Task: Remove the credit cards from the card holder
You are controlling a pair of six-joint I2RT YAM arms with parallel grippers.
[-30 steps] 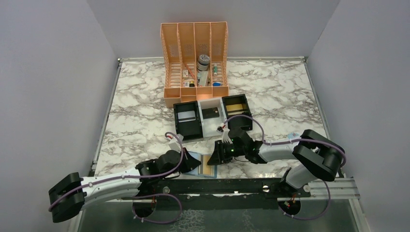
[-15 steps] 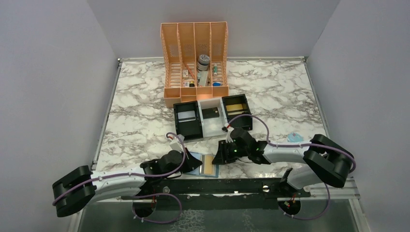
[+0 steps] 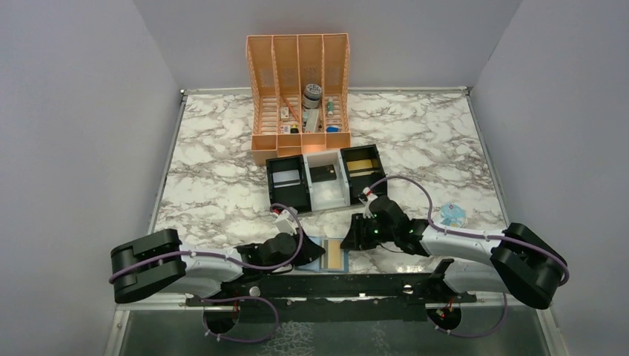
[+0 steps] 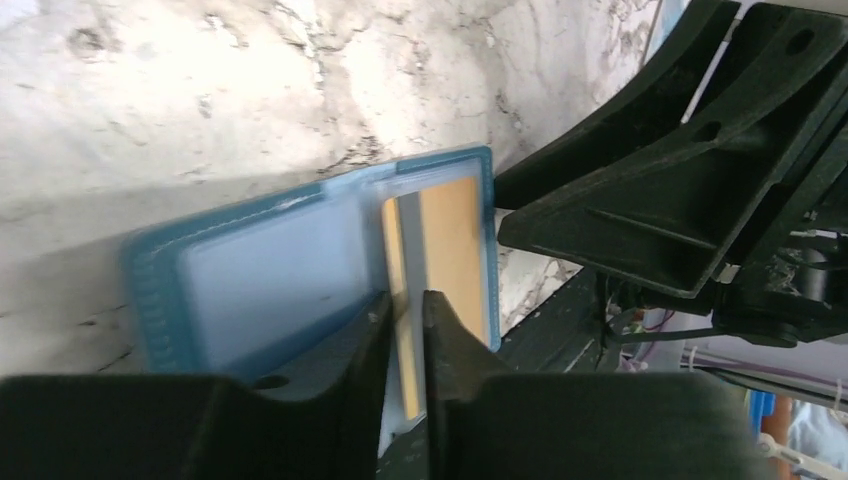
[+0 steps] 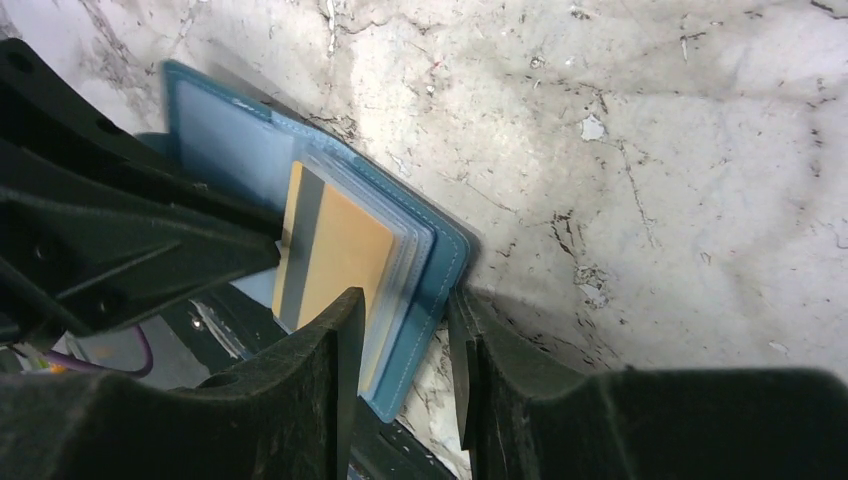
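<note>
The card holder (image 4: 260, 270) is laid open on the marble table (image 3: 222, 170) near its front edge, between the 2 arms; 1 credit card (image 4: 455, 250) is seen protruding from a pocket; the left gripper (image 4: 407, 310) is set narrowly around that card's edge, and whether it is pinched cannot be told; the right gripper (image 5: 405, 300) is held parted astride the holder's outer edge.

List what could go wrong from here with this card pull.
1. The left gripper and right gripper crowd the same credit card; their fingers may collide.
2. The card holder lies at the table's near edge; a pull might drag it off with the card.
</note>
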